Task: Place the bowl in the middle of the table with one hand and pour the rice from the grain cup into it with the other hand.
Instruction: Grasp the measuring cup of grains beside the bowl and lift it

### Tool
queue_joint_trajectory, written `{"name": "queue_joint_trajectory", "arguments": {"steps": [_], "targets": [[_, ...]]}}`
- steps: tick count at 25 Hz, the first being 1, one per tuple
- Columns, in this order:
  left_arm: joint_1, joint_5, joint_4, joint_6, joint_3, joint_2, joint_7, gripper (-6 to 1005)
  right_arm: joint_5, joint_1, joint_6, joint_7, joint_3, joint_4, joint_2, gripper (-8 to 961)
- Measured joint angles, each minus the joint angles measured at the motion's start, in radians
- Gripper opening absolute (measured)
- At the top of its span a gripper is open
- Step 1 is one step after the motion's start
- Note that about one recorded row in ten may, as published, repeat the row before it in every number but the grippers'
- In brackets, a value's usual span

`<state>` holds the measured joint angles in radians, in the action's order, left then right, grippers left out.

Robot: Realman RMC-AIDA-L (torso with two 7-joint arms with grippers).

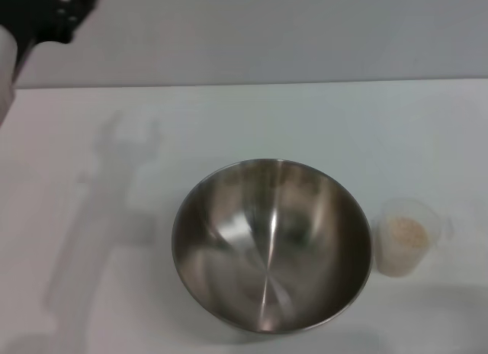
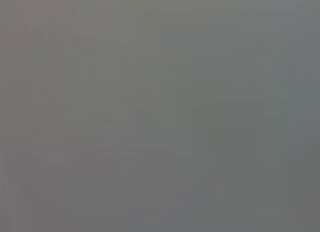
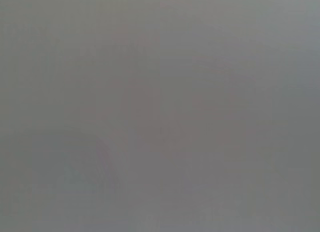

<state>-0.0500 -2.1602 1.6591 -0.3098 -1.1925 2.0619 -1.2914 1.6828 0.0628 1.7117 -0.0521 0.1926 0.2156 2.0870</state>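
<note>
The steel bowl (image 1: 271, 246) sits upright on the white table (image 1: 229, 117), near the front and a little right of the middle; its inside shows no grains. The translucent grain cup (image 1: 407, 236) stands upright just right of the bowl, apart from it, with pale rice (image 1: 407, 232) inside. My left gripper (image 1: 69, 11) is raised at the far left corner of the head view, well away from the bowl, holding nothing. Its shadow falls on the table left of the bowl. My right gripper is out of view. Both wrist views show only plain grey.
The table's far edge (image 1: 244, 84) runs across the back, with a grey wall behind it.
</note>
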Motion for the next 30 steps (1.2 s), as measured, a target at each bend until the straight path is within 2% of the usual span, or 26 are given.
{"name": "queue_joint_trajectory", "arguments": {"steps": [1, 4, 5, 7, 8, 9, 11, 12, 15, 16, 20, 25, 30], "targets": [[0.0, 0.0, 0.0, 0.0, 0.0, 0.0, 0.0, 817, 0.0, 0.0, 0.0, 0.0, 0.0, 0.0, 0.0, 810], [-0.004, -0.084, -0.119, -0.275, 0.083, 0.0, 0.057, 816, 0.0, -0.013, 0.001, 0.001, -0.059, -0.014, -0.001, 810], [0.001, -0.139, -0.218, -0.433, 0.113, 0.001, 0.148, 816, 0.0, -0.021, 0.001, 0.002, -0.095, -0.024, -0.001, 810], [0.001, -0.139, -0.218, -0.433, 0.113, 0.001, 0.148, 815, 0.0, -0.025, 0.001, 0.002, -0.111, -0.027, -0.001, 810], [0.013, -0.196, -0.34, -0.588, 0.124, 0.002, 0.291, 815, 0.0, -0.03, 0.001, 0.003, -0.127, -0.029, -0.001, 810], [0.02, -0.225, -0.427, -0.668, 0.127, 0.003, 0.392, 815, 0.0, -0.034, -0.001, 0.003, -0.14, -0.031, -0.001, 810], [0.035, -0.251, -0.545, -0.759, 0.126, 0.003, 0.535, 814, 0.0, -0.037, -0.012, 0.004, -0.161, -0.04, -0.001, 810], [0.035, -0.251, -0.545, -0.759, 0.126, 0.003, 0.535, 814, 0.0, -0.038, -0.021, 0.004, -0.17, -0.045, -0.001, 810], [0.098, -0.261, -0.827, -0.907, 0.122, 0.007, 0.774, 812, -0.001, -0.035, -0.073, 0.004, -0.187, -0.05, 0.0, 810], [0.098, -0.261, -0.827, -0.907, 0.122, 0.007, 0.774, 812, -0.001, -0.035, -0.073, 0.004, -0.187, -0.05, 0.0, 810], [0.123, -0.257, -0.964, -0.943, 0.118, 0.009, 0.903, 809, -0.001, -0.015, -0.145, 0.004, -0.188, -0.05, -0.001, 810], [0.133, -0.257, -1.044, -0.967, 0.11, 0.008, 1.007, 805, -0.001, 0.004, -0.189, 0.005, -0.19, -0.049, 0.0, 811], [0.139, -0.258, -1.08, -0.983, 0.112, 0.009, 1.027, 805, -0.002, 0.026, -0.225, 0.005, -0.189, -0.047, 0.0, 811]]}}
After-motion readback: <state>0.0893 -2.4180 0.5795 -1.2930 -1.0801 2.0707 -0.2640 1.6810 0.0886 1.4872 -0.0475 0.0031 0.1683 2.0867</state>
